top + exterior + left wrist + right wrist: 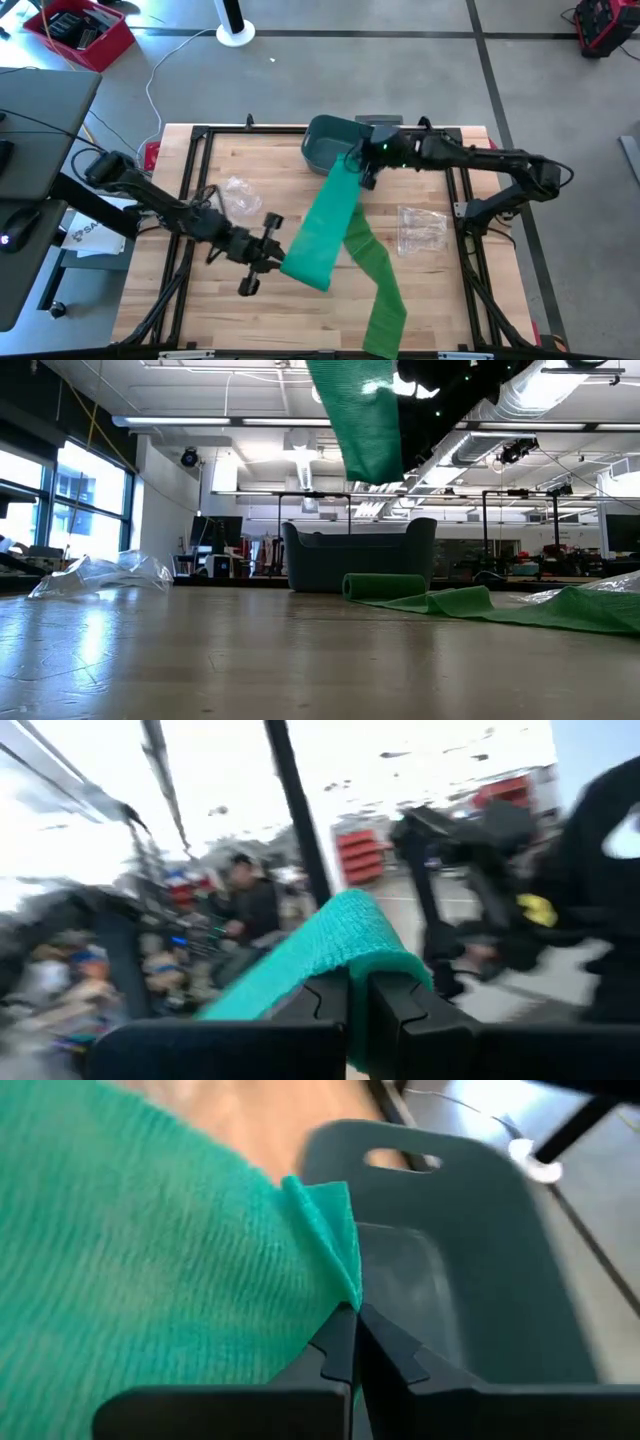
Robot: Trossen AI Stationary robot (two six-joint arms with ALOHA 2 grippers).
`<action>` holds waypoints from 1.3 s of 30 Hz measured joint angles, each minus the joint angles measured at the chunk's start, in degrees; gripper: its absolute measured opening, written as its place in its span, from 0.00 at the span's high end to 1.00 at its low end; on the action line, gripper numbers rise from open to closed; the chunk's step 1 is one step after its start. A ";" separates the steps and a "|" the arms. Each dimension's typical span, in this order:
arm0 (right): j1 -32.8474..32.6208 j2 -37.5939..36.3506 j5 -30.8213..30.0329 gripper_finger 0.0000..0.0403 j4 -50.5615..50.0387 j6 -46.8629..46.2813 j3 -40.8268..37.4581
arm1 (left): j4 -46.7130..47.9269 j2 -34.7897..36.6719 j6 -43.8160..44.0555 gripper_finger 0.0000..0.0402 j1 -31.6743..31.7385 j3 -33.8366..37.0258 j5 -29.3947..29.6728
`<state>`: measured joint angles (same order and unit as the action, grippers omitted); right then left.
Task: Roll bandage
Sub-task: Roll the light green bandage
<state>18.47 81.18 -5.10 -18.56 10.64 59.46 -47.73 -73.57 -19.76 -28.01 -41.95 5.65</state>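
Note:
A wide green bandage is stretched in the air between my two grippers; it also shows at the top of the low view. My right gripper is shut on its far end, beside the grey bin. My left gripper is shut on its near end, left of the table's middle. A second green strip lies flat on the table and runs to the near edge. A rolled-up green part rests on the table at its far end, in front of the bin. My left gripper pinches the bandage's near end between its two fingers; the cloth folds over the fingertips. That end is lifted clear of the table. My right gripper pinches a bunched corner of the bandage's far edge between its two fingertips. The cloth spreads away from the fingers and slopes up toward my left gripper, clear of the table.
The grey bin stands at the table's far middle. One clear plastic bag lies left of the bandage and another to its right. Black frame rails run along the table's sides. A person shows beyond the table.

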 joint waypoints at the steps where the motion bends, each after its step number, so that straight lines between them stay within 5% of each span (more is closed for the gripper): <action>1: -1.27 0.18 0.02 1.00 1.06 -0.29 -0.93 | -0.04 0.90 -1.97 1.00 -0.80 0.00 2.08; 10: -13.41 0.32 0.60 1.00 7.70 -3.29 -6.41 | -1.54 5.89 -18.06 1.00 -5.64 0.00 21.27; 23: -22.73 0.32 12.37 1.00 13.28 -5.80 -7.17 | -10.56 7.21 -43.81 1.00 -5.77 0.00 44.79; 32: -25.02 0.32 18.48 1.00 13.27 -6.28 -8.36 | -10.60 10.76 -50.44 1.00 -5.65 0.00 54.46; 39: -25.24 0.25 22.17 1.00 15.03 -7.83 -9.46 | -10.43 12.99 -50.00 1.00 -3.71 2.59 56.62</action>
<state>-6.76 81.43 17.07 -3.52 2.81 50.00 -58.15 -60.58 -69.77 -31.71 -39.37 62.27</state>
